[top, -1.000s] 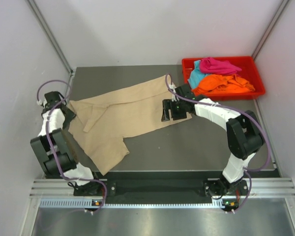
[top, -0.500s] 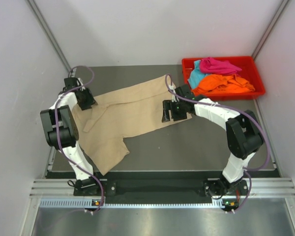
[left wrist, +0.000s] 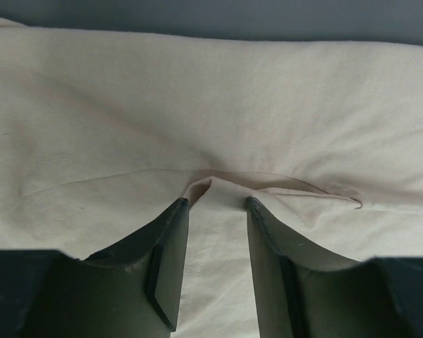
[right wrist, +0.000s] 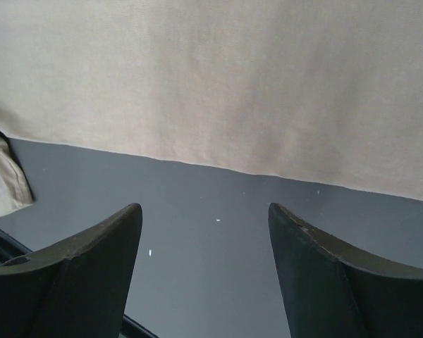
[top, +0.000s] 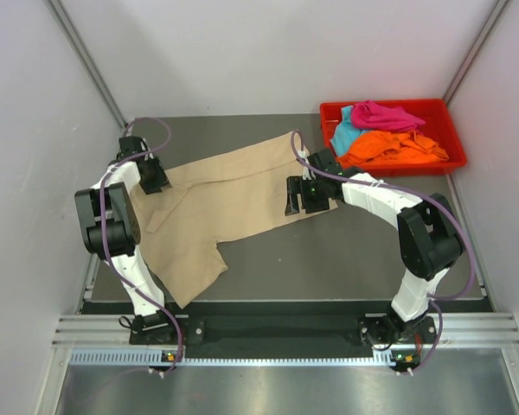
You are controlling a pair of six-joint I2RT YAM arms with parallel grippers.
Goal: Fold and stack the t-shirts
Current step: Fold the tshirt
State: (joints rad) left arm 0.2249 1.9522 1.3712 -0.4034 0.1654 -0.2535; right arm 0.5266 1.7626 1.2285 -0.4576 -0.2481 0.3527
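Observation:
A beige t-shirt [top: 216, 207] lies spread on the dark table, one sleeve toward the near left. My left gripper [top: 153, 180] rests on its far-left corner. In the left wrist view its fingers [left wrist: 169, 239] stand narrowly apart, astride a small raised fold of the beige cloth [left wrist: 211, 105], so the left gripper [left wrist: 215, 203] is open. My right gripper [top: 303, 197] hovers at the shirt's right end. The right wrist view shows that gripper [right wrist: 203, 211] wide open over bare table, just short of the shirt's hem [right wrist: 233, 84]. The pink shirt [top: 385, 114], teal shirt [top: 344, 134] and orange shirt [top: 394, 147] are bunched together in the tray.
A red plastic tray [top: 450, 112] stands at the far right corner of the table. White walls close in on the left, the right and the back. Bare dark table [top: 346, 259] lies in front of the shirt on the right.
My left arm has swung from the table's left edge up onto the shirt's far-left corner, then shifted only slightly. The right arm and the shirt have stayed put.

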